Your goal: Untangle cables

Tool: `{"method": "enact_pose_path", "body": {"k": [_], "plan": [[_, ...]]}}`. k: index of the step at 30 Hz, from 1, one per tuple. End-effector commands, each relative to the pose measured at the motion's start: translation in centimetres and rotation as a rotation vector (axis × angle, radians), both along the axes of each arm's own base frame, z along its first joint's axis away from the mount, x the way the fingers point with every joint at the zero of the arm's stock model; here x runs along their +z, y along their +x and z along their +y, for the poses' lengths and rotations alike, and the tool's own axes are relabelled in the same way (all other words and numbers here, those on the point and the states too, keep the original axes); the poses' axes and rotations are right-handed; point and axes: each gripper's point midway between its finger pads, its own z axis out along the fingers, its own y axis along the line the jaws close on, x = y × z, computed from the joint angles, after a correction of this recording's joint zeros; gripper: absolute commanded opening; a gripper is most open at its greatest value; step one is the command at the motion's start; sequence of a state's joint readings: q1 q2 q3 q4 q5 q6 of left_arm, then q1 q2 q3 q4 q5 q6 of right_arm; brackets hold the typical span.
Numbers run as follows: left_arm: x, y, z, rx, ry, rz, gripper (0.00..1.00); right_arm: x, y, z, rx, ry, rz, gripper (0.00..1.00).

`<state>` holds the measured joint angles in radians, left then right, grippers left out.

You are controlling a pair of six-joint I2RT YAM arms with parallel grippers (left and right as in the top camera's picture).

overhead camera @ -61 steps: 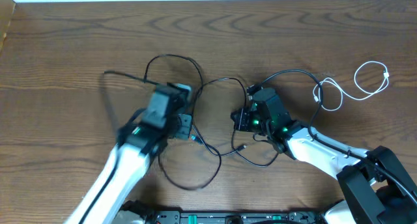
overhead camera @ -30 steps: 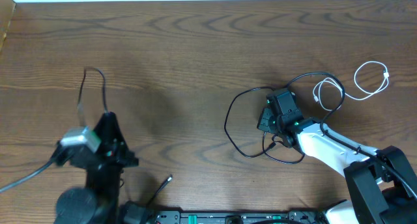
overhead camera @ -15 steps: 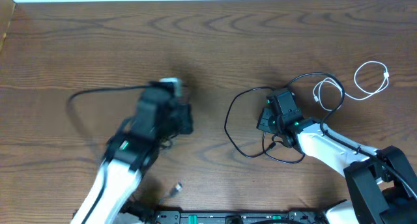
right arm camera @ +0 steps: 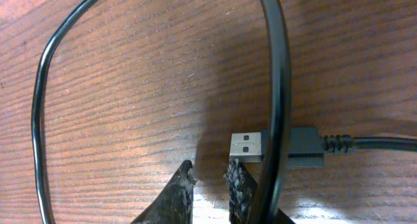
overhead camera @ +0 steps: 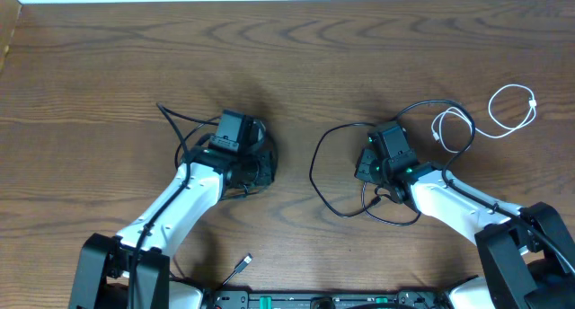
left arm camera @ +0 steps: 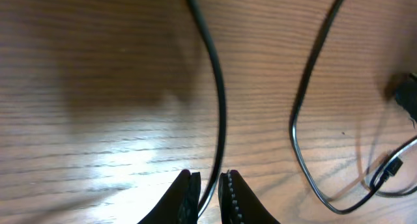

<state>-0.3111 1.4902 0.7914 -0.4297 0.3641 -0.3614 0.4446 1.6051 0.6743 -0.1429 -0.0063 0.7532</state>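
The left gripper (left arm camera: 209,185) is low over the middle of the table (overhead camera: 359,57), a little left of center. Its jaws are only narrowly apart. A black cable (left arm camera: 219,107) runs straight between the fingertips (left arm camera: 189,196). The pictures do not show whether they pinch it or merely stand on either side of it. From above, this cable trails off to the upper left of the gripper. A small loose plug (overhead camera: 243,262) lies alone near the front edge of the table.

The right gripper (right arm camera: 208,180) is right of center, also close to the wood. Its jaws leave a narrow gap and bare table shows through it, so they hold nothing. Just beyond its right fingertip lies a flat metal plug (right arm camera: 247,146) on a dark grey connector, and a loop of a second black cable (right arm camera: 281,87) crosses over that connector. Seen from overhead, this second cable curls in a wide loop to the left of the gripper, and the right arm's own cable loops behind it toward the right.

The white cable (overhead camera: 490,102) lies near the right edge of the table, coiled in two loose loops. The smaller loop overlaps the right arm's own cable.
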Motion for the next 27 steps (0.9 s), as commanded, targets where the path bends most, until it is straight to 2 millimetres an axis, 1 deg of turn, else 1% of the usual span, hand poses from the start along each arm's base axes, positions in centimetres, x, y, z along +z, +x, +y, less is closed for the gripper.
{"method": "enact_pose_path", "body": {"k": [1,2,3,4,5,6,7,8,9,10,12,13,14,15,16,19,21,22,23,24,25,26,27], "plan": [[0.3,0.1,0.7,-0.006,0.002,-0.002,0.17,-0.5,-0.6,-0.2,0.006,-0.004,0.029,0.17],[0.1,-0.1,0.9,-0.014,0.009,0.004,0.26,-0.5,-0.8,0.1,0.022,0.01,0.035,0.21],[0.0,-0.2,1.1,-0.018,0.021,0.008,0.31,-0.5,-0.9,0.3,0.029,0.021,0.041,0.23],[-0.2,-0.4,1.4,-0.012,0.04,0.015,0.33,-0.5,-1.0,0.5,0.033,0.029,0.044,0.24],[-0.4,-0.5,1.7,-0.007,0.058,0.02,0.33,-0.5,-1.0,0.5,0.033,0.029,0.045,0.23],[-0.5,-0.6,2.0,-0.002,0.073,0.024,0.34,-0.5,-1.0,0.5,0.033,0.029,0.045,0.26],[-0.7,-0.7,2.3,0.002,0.088,0.025,0.37,-0.5,-1.0,0.5,0.033,0.029,0.045,0.35],[-0.8,-0.8,2.4,0.004,0.095,0.028,0.44,-0.5,-1.0,0.5,0.033,0.029,0.047,0.49],[-0.9,-0.9,2.5,0.004,0.096,0.032,0.5,-0.5,-1.1,0.5,0.035,0.03,0.051,0.66],[-0.9,-1.0,2.5,0.003,0.098,0.038,0.56,-0.6,-1.2,0.6,0.037,0.033,0.056,0.8],[-1.0,-1.2,2.5,0.003,0.099,0.043,0.59,-0.6,-1.5,0.6,0.041,0.038,0.068,0.94],[-1.0,-1.2,2.5,0.003,0.1,0.045,0.66,-0.7,-1.6,0.6,0.042,0.038,0.075,0.99],[-1.0,-1.2,2.5,0.004,0.1,0.046,0.76,-0.8,-1.8,0.5,0.042,0.034,0.083,0.99],[-1.0,-1.2,2.5,0.004,0.1,0.045,1.0,-0.9,-2.0,0.5,0.042,0.031,0.09,0.99],[-1.0,-1.2,2.5,0.004,0.1,0.046,0.98,-0.9,-2.1,0.4,0.042,0.028,0.096,0.99],[-1.0,-1.2,2.5,0.003,0.1,0.045,0.98,-1.1,-2.4,0.4,0.044,0.028,0.11,0.99],[-1.0,-1.2,2.5,0.003,0.1,0.045,0.98,-1.0,-2.6,0.8,0.083,0.04,0.112,0.99],[-1.0,-1.2,2.6,0.003,0.1,0.045,0.98,-1.0,-2.6,0.9,0.098,0.039,0.11,0.96],[-1.0,-1.2,2.6,0.003,0.1,0.045,0.98,-1.0,-2.6,0.9,0.108,0.034,0.107,0.79],[-1.0,-1.2,2.6,0.003,0.1,0.045,0.98,-1.0,-2.6,0.8,0.119,0.028,0.104,0.5],[-1.0,-1.2,2.6,0.003,0.101,0.045,0.98,-1.0,-2.6,0.8,0.121,0.027,0.103,0.25],[-1.0,-1.2,2.5,0.004,0.1,0.045,0.98,-1.0,-2.6,0.8,0.121,0.027,0.103,0.1],[-1.0,-1.2,2.5,0.004,0.1,0.046,0.98,-1.0,-2.6,0.8,0.121,0.027,0.103,0.01]]}}
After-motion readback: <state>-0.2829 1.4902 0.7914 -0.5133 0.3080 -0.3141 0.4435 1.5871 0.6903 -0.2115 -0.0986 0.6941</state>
